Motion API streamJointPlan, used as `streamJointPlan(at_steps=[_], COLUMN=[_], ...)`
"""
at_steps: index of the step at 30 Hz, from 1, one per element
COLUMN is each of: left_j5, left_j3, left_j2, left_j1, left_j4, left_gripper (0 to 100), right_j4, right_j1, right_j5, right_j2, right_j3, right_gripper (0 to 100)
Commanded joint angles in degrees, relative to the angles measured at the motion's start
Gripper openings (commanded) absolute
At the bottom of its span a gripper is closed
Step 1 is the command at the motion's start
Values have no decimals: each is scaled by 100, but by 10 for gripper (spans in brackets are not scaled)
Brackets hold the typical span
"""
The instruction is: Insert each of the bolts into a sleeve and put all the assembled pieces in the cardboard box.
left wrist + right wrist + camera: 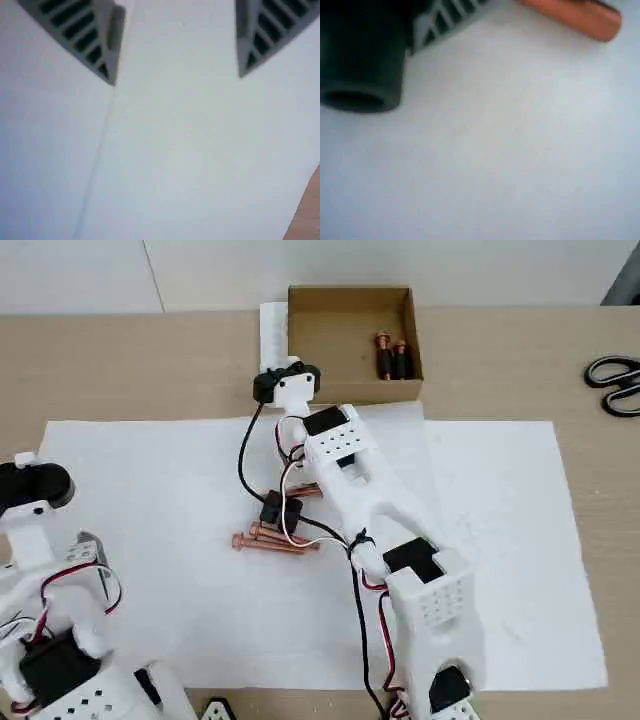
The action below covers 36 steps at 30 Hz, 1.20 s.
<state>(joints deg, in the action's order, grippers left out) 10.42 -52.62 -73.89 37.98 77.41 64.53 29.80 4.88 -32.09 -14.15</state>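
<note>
The cardboard box [310, 340] stands at the back of the table and holds two assembled bolt-and-sleeve pieces [392, 358]. A few copper bolts [275, 538] lie together on the white paper, with a black sleeve [280, 510] just behind them. My right arm [340, 455] stretches over this spot and hides its gripper. Close in the right wrist view are a black sleeve [362, 60], ribbed grey plastic [445, 20] beside it, and a copper bolt end [580, 17]. My left gripper [176, 77] hangs open over bare paper at the near left.
A large white paper sheet [500, 540] covers the table's middle. Black scissors [615, 380] lie at the far right on the wood. A white object [272, 330] stands against the box's left wall. The left arm's body [50, 640] fills the near-left corner.
</note>
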Motion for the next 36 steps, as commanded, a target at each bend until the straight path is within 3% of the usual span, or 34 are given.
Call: streamJointPlan(at_steps=[1, 4, 17, 23, 36], left_j5=[-26, -26, -26, -26, -35], left_j3=[22, 22, 22, 4, -4], left_j2=[-53, -53, -53, -53, -53], left_j1=[-26, -26, -35, -35, -35], left_j4=[26, 26, 18, 18, 18], left_gripper=[152, 152, 152, 152, 152], right_j4=[180, 391, 2501, 3336, 3204], right_j1=[40, -84, -611, -857, -1297], right_j5=[-70, -79, -26, -26, 176], right_j2=[31, 40, 418, 778, 760], right_j3=[-299, -492, -2409, -2479, -1477], right_gripper=[69, 0, 3, 3, 3])
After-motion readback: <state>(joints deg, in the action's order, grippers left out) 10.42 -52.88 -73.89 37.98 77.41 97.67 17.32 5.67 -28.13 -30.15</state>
